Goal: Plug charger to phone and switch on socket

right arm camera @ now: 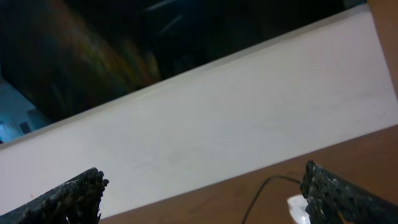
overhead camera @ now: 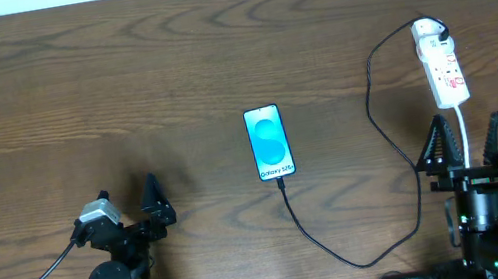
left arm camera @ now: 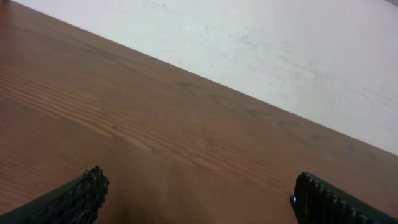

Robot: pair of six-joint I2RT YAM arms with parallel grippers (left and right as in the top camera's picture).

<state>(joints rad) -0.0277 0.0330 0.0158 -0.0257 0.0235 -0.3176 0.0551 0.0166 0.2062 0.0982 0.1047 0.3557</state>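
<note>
Wooden table [overhead camera: 67, 79], phone [overhead camera: 268, 141] central, socket [overhead camera: 442, 67] toward right edge

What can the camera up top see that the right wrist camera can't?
Only the overhead shows the phone, the left gripper and the whole loop of the charger. Only the right wrist shows the dark space above the pale wall. Both show the socket, though the wrist view catches just its end, a bit of the charger, and the right gripper with its jaws wide open.
</note>
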